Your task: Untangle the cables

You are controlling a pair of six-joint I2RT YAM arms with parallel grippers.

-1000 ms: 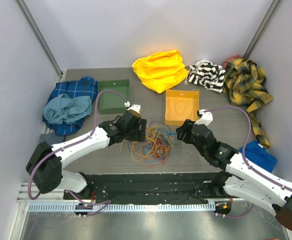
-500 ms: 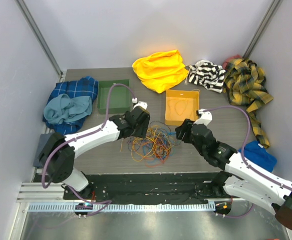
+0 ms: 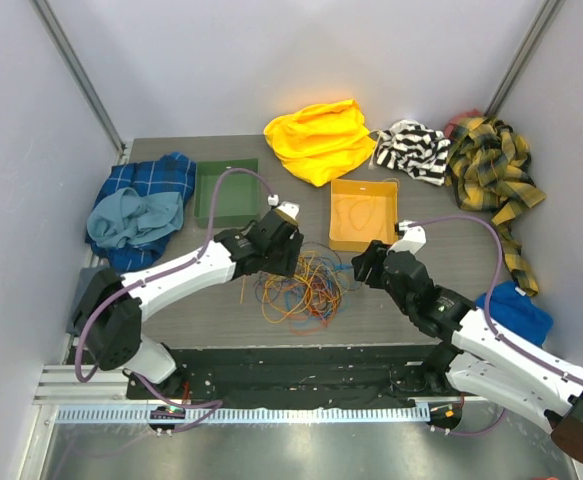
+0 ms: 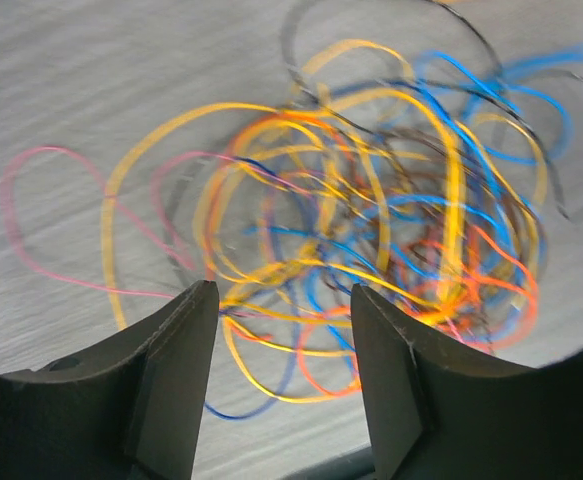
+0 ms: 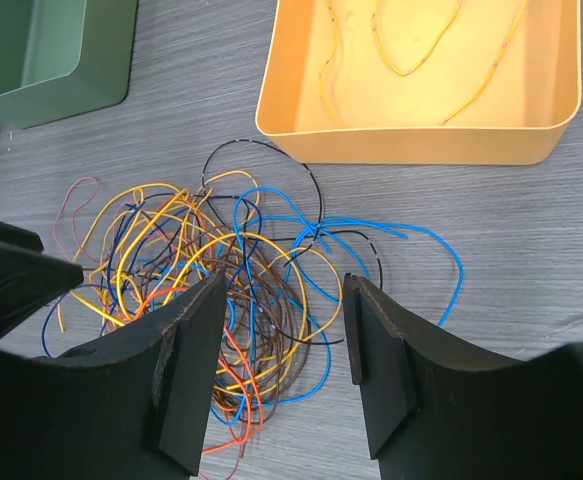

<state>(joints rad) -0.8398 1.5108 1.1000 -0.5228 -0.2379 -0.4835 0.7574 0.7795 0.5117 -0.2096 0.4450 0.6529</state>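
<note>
The left gripper (image 4: 283, 295) hangs with its jaws spread wide and nothing between them, in front and to the left of the yellow tray (image 5: 411, 145). The right gripper (image 5: 283, 285) is equally wide and equally empty, and hangs just in front of that tray. Beneath both lie the cables (image 3: 296, 285), a loose knot of orange, yellow, blue and dark wire on the table (image 3: 211, 310), just in front of the tray. A few yellow strands (image 5: 411, 45) already lie inside the tray. The green tray (image 3: 226, 195), left of it, looks empty. Sorting seems barely begun, with most of the knot left to undo.
</note>
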